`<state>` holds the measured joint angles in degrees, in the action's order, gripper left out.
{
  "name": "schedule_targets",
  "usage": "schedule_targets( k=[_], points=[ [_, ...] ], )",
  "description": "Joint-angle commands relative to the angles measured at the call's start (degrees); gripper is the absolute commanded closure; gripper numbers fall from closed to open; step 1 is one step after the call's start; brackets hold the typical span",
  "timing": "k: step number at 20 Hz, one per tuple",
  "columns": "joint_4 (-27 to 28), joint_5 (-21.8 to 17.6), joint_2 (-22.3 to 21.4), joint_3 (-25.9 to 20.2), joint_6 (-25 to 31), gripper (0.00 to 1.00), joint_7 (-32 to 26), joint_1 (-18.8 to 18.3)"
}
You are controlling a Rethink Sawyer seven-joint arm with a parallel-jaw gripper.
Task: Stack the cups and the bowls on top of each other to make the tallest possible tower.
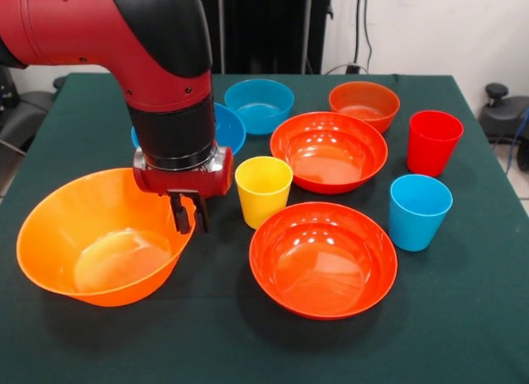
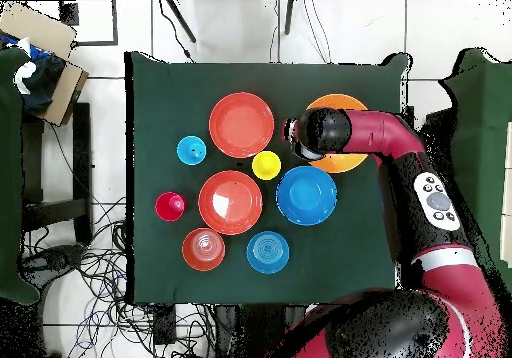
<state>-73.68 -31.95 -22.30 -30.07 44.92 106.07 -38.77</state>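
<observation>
The end effector (image 1: 189, 212) hangs at the frame's left, fingers pinching the huge orange bowl's (image 1: 95, 239) right rim. Just right stands the yellow cup (image 1: 263, 189); other bowls and cups spread unstacked across the green desk (image 1: 463, 318).

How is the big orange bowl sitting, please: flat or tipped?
Flat: the big orange bowl sits level on the table, its right rim at the hand.

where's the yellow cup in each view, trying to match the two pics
Front view: the yellow cup stands upright near the middle, just right of the gripper.
Overhead view: the yellow cup sits near the table's middle, just left of the arm's end.
Shared landmark: the huge orange bowl on the cup's far side of the gripper.
</observation>
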Motion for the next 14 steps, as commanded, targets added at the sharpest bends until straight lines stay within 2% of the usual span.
schedule_targets(
  k=[1, 3, 14],
  points=[
    [-1.92, -6.91, 2.22, 0.74, -4.38, 1.00, -10.22, 2.04],
    [-2.77, -6.71, 1.75, 0.43, -5.57, 1.00, -9.63, 1.89],
    [-4.39, -4.33, -3.53, 1.32, -2.63, 1.00, -6.41, 4.37]
  ],
)
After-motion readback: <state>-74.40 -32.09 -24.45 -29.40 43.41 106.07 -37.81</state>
